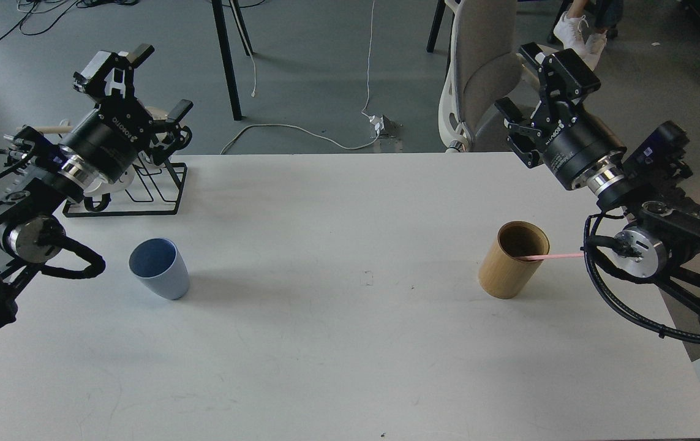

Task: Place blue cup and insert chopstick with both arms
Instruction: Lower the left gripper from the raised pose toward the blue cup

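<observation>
White "ROBOTIQ" lettering on left hand [118,62] wrist body (upside down); right hand [556,61] lettering legible too.

Views: one, head view | Position: above the near edge of the white table [337,367] | Facing: forward and down, toward the far floor | Range: moderate, whole tabletop within frame, left and right arms entering at the side edges | Overlap: no second view supplied, none to compare
</observation>
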You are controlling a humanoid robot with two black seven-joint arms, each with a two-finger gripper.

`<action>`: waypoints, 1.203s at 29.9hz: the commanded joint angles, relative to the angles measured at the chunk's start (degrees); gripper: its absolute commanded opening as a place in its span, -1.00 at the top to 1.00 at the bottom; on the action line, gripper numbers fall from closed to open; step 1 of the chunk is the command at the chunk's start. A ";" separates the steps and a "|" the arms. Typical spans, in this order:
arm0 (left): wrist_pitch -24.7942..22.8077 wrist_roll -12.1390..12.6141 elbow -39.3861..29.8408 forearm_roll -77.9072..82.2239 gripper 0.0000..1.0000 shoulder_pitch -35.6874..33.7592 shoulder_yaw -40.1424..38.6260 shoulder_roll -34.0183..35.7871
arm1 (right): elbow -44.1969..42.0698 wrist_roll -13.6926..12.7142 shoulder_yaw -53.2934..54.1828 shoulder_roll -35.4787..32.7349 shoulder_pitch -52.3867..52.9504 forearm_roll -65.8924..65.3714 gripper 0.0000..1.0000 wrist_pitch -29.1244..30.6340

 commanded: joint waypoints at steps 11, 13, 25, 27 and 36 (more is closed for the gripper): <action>-0.01 0.01 0.90 -2.39 -0.99 -0.75 -1.57 0.77 | 0.17 0.01 0.96 -0.74 -0.05 0.14 -0.88 -0.28; -0.01 0.01 0.73 -2.48 -0.99 -1.01 -4.46 1.56 | 0.17 0.01 1.14 -0.65 -0.13 0.15 -0.88 -0.28; -0.01 0.01 -17.36 15.78 -0.99 -5.58 -5.97 20.53 | 0.26 0.01 2.90 -0.12 -0.05 -0.12 -0.88 -0.19; -0.01 0.01 -20.35 21.05 -0.99 -5.85 -4.13 25.28 | 0.52 0.01 2.90 -0.12 -0.13 -0.12 -0.88 -0.20; 4.42 0.01 -22.83 50.49 -0.99 -7.52 7.03 36.10 | 0.87 0.01 2.99 -0.82 -0.92 -0.21 -0.88 -0.20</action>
